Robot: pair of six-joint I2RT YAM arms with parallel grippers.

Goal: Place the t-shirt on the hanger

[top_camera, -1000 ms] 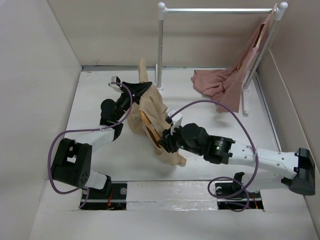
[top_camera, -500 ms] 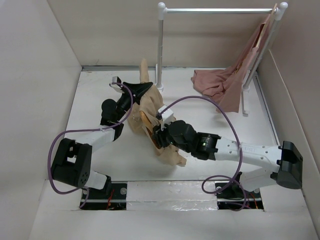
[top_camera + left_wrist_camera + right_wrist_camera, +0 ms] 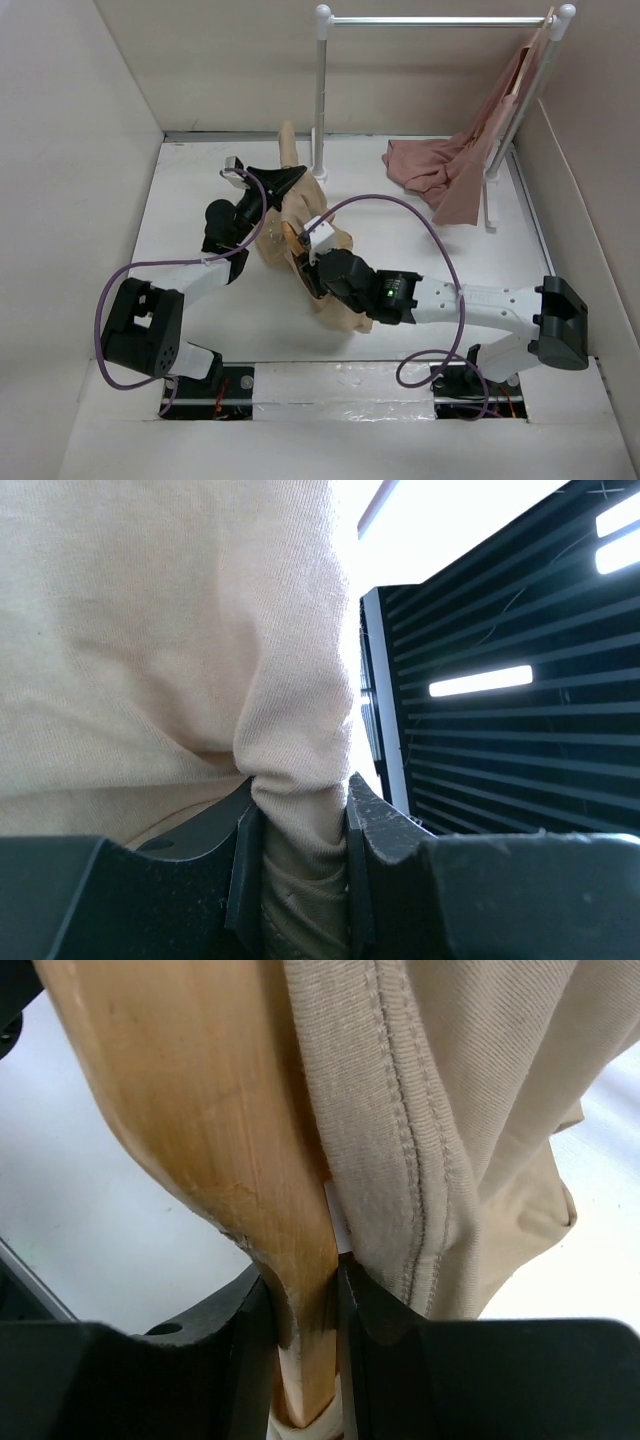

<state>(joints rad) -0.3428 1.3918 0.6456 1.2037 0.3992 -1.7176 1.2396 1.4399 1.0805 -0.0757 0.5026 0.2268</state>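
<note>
1. Left claw (image 3: 300, 805): clenched on a bunched fold of the shirt (image 3: 150, 630). The cloth fills the gap between the jaws.
2. Right claw (image 3: 305, 1295): clenched on a narrow part of the hanger (image 3: 215, 1110). A stitched hem of the shirt hangs just right of the wood and touches it. As far as I can tell, the hem lies outside the jaws.
3. Top view: the claws meet a little left of centre frame with the shirt rumpled between them. Its upper part is held up, and its lower end appears to rest on the table (image 3: 190, 200). A strip of hanger wood shows among the folds.
4. Progress, my reading: about midway. Both things are in hand, with the hanger against or partly inside an opening of the shirt. No shoulder looks seated on the hanger, and the hook is hidden.
5. Left to do: work the hanger arms into both shoulders, bring the neck round the hook, then let the cloth go.
6. Upper right of frame: rail (image 3: 440, 20) with a pink garment (image 3: 430, 170), well apart from the work.
</note>
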